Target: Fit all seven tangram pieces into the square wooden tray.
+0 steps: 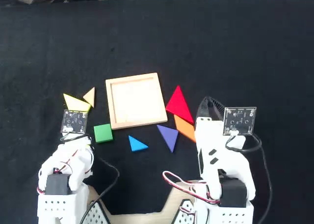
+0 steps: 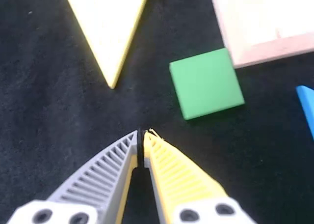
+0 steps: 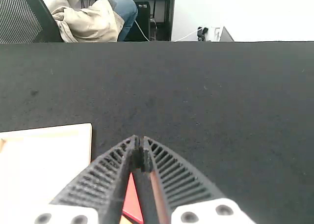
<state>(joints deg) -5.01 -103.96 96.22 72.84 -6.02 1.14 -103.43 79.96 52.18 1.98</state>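
"High view first: where do we find the square wooden tray (image 1: 136, 100)?"

"We see it near the middle of the frame on the black surface (image 1: 221, 52), and all seven pieces lie outside it. The yellow triangle (image 1: 76, 103) and a small pale triangle (image 1: 90, 96) sit to its left, and the green square (image 1: 103, 133) is just off its lower left corner."

"And the rest?"

"We place the blue triangle (image 1: 137, 144) and the purple triangle (image 1: 169, 135) below the tray, apart from it. The red triangle (image 1: 178, 104) lies just beside its right edge. The orange piece (image 1: 185, 127) sits right below the red one, just beside the right arm (image 1: 225, 160) at the lower right."

"What do we make of the end effectors?"

"In the left wrist view we see the left end effector (image 2: 143, 134) with its fingers pressed together, gripping nothing, over the surface near the yellow triangle's tip and the green square. In the right wrist view the right end effector (image 3: 140, 144) is likewise pressed together and holds nothing. The red triangle shows beneath it, and a corner of the tray lies beside it."
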